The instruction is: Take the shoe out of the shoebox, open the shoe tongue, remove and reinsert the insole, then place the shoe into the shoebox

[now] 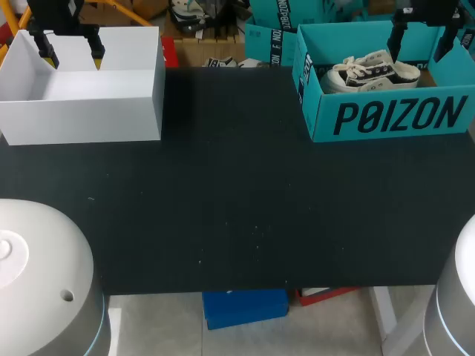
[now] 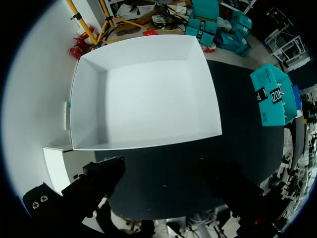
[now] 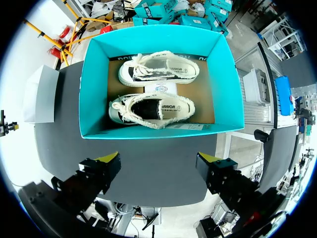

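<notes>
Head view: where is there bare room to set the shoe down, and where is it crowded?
The black table is bare between the white box and the teal shoebox and all along its near side. The white box is empty inside. Crowded: the teal shoebox, where two shoes fill most of the floor below the right gripper.

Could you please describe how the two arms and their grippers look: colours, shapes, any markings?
The left arm and right arm appear as rounded, glossy light-grey housings; the left one has a small round hole. The left gripper and right gripper are black and blocky, each with two fingers ending in yellow tips. I see no markings on them.
</notes>
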